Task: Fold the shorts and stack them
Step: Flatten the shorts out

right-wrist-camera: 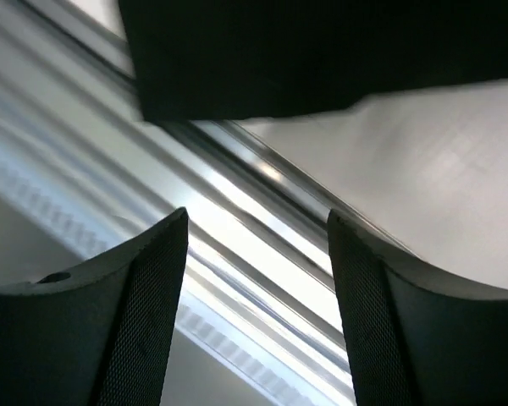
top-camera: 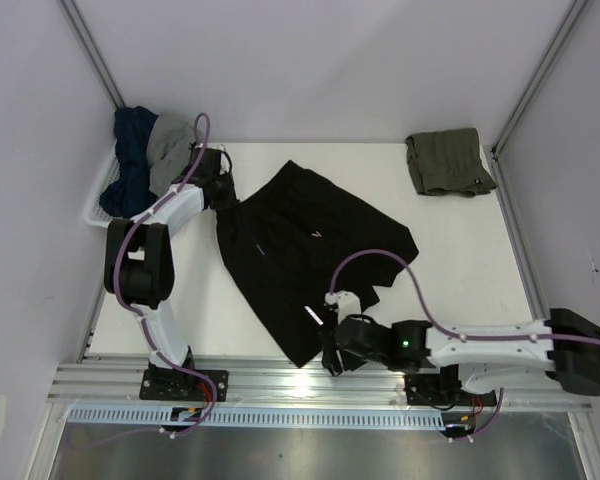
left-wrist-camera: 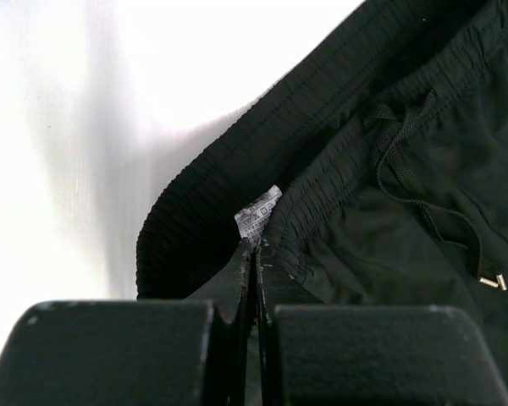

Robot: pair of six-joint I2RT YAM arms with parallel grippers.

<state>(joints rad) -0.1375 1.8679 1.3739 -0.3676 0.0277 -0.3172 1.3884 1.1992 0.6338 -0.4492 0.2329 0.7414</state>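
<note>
– What is the left pincer point(left-wrist-camera: 254, 275) doing?
– Its jaws are pressed together on the waistband of the black shorts point(left-wrist-camera: 389, 254), right below a small white label point(left-wrist-camera: 258, 218). A drawstring point(left-wrist-camera: 416, 201) trails off to the right of it.
– And the right pincer point(right-wrist-camera: 258, 288)?
– Wide apart, with nothing between the fingers. It hangs at the lower edge of the black pair, over the metal rail point(right-wrist-camera: 237, 228) along the bottom of the tabletop point(top-camera: 460, 250).
– Where do the shorts lie?
– The black pair sprawls unfolded across the middle of the overhead view. The olive-green shorts point(top-camera: 448, 162) sit folded in the upper right corner, well apart. A white basket point(top-camera: 92, 213) of clothes stands at upper left.
</note>
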